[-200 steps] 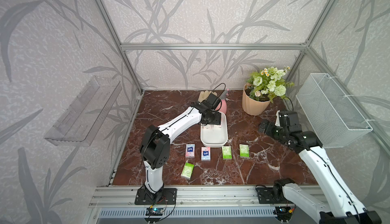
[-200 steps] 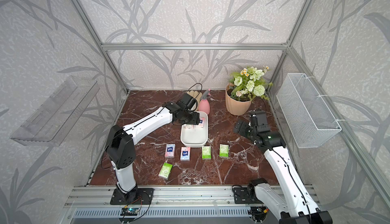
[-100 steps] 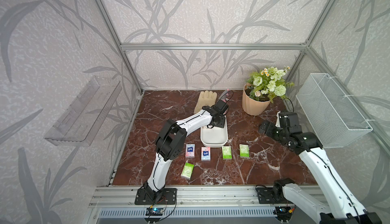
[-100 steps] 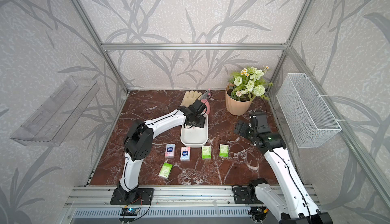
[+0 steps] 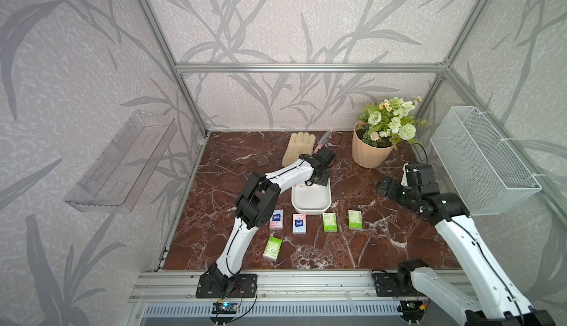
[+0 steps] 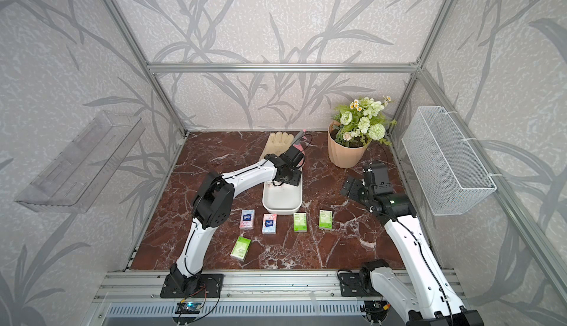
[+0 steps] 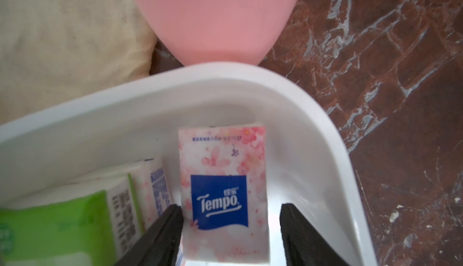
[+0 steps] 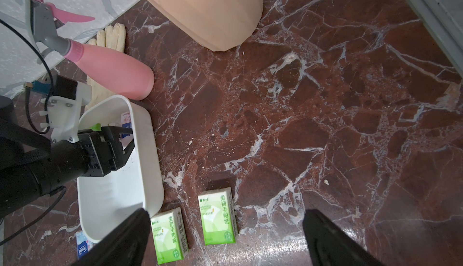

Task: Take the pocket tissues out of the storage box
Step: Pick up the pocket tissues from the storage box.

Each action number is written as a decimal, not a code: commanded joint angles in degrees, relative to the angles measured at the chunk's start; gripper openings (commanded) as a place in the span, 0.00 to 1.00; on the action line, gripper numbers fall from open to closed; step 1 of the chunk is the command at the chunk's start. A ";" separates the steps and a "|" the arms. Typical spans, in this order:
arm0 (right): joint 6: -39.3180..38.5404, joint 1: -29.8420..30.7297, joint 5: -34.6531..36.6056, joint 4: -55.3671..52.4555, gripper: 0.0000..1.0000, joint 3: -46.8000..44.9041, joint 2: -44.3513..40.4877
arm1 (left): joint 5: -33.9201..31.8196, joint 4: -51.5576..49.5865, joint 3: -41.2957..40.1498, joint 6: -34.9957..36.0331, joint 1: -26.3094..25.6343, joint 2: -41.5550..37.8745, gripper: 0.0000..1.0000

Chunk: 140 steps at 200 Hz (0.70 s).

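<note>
The white storage box [image 5: 311, 209] [image 6: 282, 209] stands mid-table. My left gripper [image 5: 319, 180] [image 7: 231, 207] is down in its far end, open. Its jaws straddle a pink pocket tissue packet [image 7: 223, 177]: one finger [image 7: 167, 222] touches its edge and the other stands apart. A second pink packet [image 7: 155, 184] and a green one [image 7: 57, 219] lie beside it in the box [image 7: 175, 84]. Several packets lie on the table in front, among them pink [image 5: 277, 219] and green [image 5: 329, 222] [image 8: 218, 217]. My right gripper [image 5: 385, 186] [image 8: 226, 213] hovers open to the right, holding nothing.
A pink spray bottle [image 8: 112, 69] and a cream glove [image 5: 299, 148] lie just behind the box. A peach flower pot [image 5: 368, 152] stands at the back right. A wire mesh basket [image 5: 481, 162] hangs on the right wall and a clear tray [image 5: 122, 162] on the left wall.
The left arm's elbow has swung to the right, and its gripper has shifted over the box's far end and dropped into it. The right arm has not moved.
</note>
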 commanded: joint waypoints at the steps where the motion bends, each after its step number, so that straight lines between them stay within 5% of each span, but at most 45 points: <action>1: -0.72 -0.07 0.84 -0.83 0.99 0.50 -0.19 | -1.90 -2.26 2.47 0.57 -0.22 2.05 0.67; 60: -0.99 -0.07 0.62 -0.52 0.99 0.59 0.58 | -2.31 -3.01 2.62 0.54 -0.32 3.46 0.68; 140: -1.43 -0.07 0.63 -0.11 0.99 0.68 0.78 | -0.41 -4.85 2.74 0.70 -0.75 1.92 0.50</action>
